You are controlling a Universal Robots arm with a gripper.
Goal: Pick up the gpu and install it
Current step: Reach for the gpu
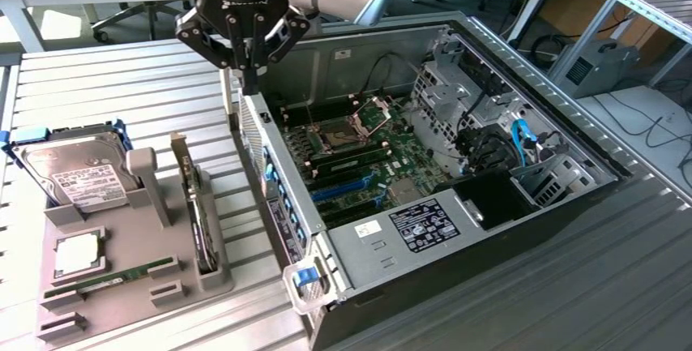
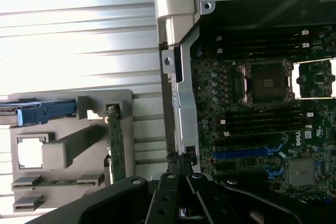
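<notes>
Gripper (image 1: 249, 83) fingers are pressed together on nothing, poised over the rim of the open computer case (image 1: 454, 294), on the side that faces the grey holder (image 1: 135, 241). That holder lies on the slatted table (image 1: 108, 83) just beside the case; the gpu (image 1: 194, 205) stands on its long edge in a slot along the holder's edge nearest the case, apart from the gripper, and a hard drive (image 1: 76, 174) stands at a corner on the holder's opposite side
</notes>
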